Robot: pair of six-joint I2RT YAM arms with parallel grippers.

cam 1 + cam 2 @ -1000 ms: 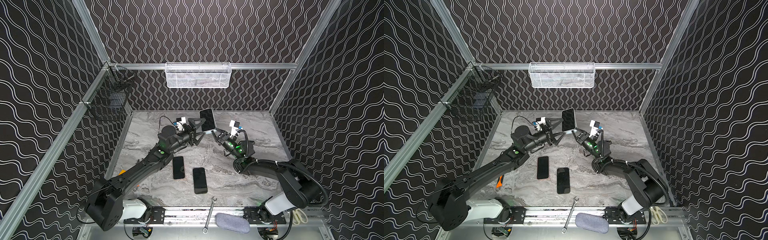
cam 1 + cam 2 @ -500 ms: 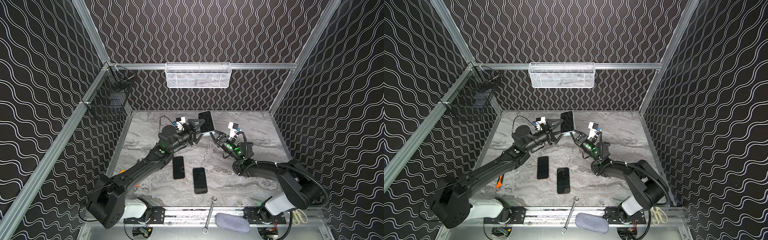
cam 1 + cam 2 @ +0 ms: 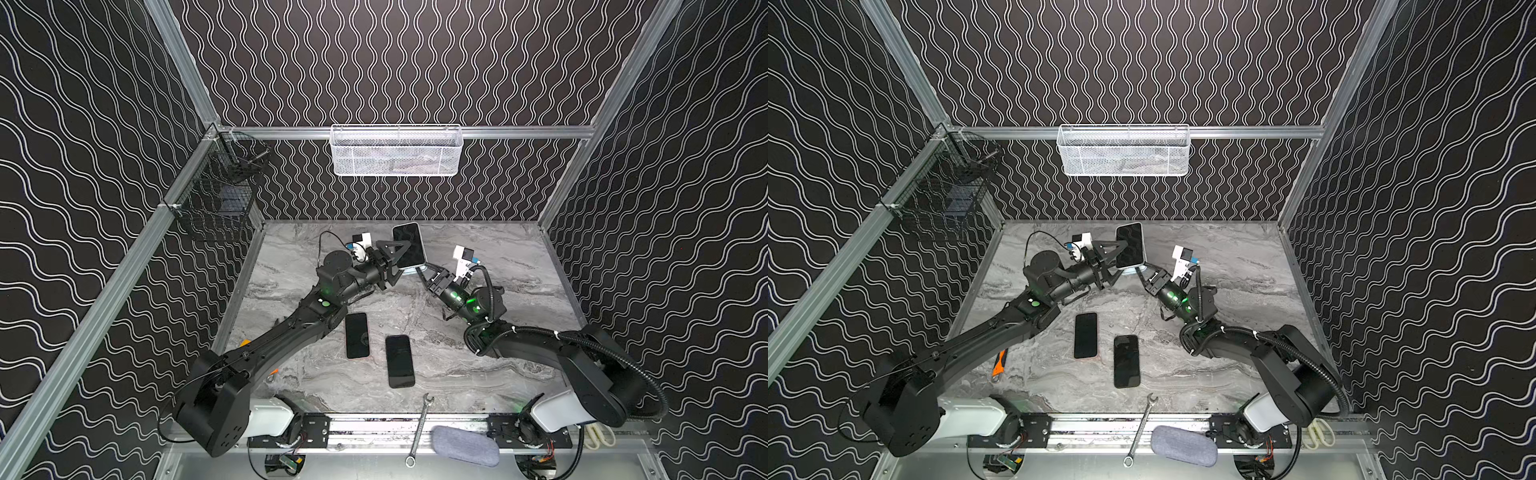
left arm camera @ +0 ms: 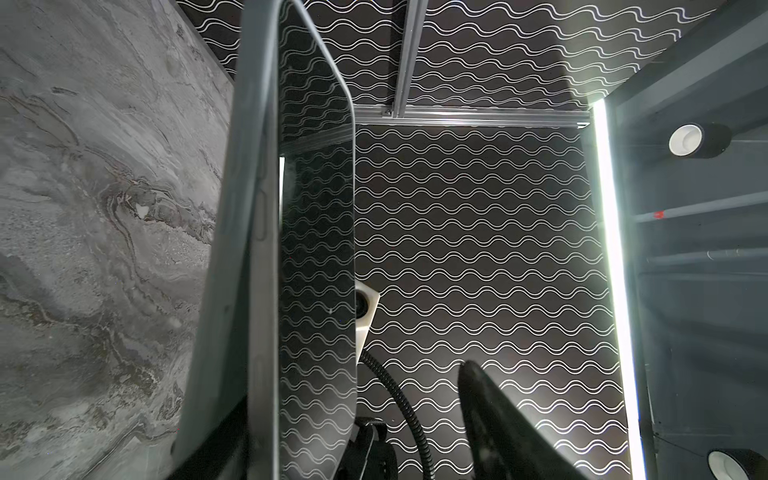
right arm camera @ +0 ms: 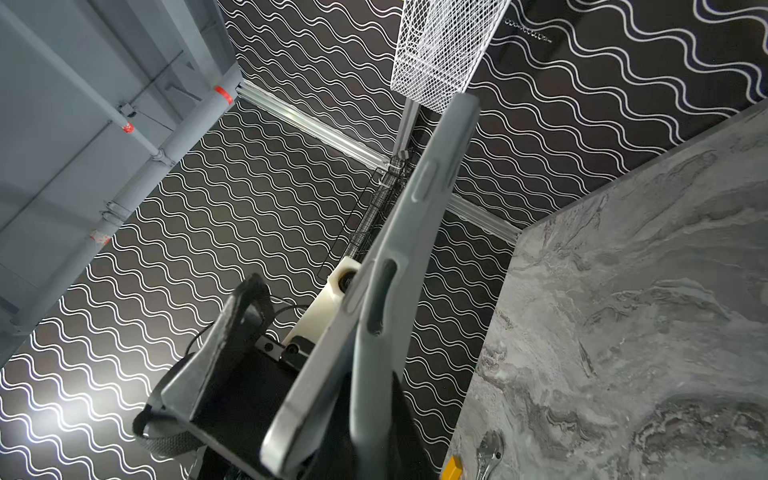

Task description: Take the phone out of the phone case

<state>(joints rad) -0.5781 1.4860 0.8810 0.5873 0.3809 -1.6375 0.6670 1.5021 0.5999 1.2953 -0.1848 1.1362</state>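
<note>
Phone point(image 3: 409, 245) aloft — right hand point(image 3: 422, 272) pinches case point(image 5: 399, 232) (lower end), left hand point(image 3: 397, 262) straddles.

Even light, wrist-cam glare

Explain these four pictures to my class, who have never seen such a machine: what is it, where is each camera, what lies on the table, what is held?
These are two robot arms, each ending in a two-fingered gripper. Two pictures look down from one camera head above; the other two come from cameras on the arms' wrists. On the table lie two dark phones, with a wrench at the front edge. At the back, the right gripper is shut on the pale phone case, holding it up with the phone partly inside. The left gripper stands open around the phone, one finger clear of the screen.
</note>
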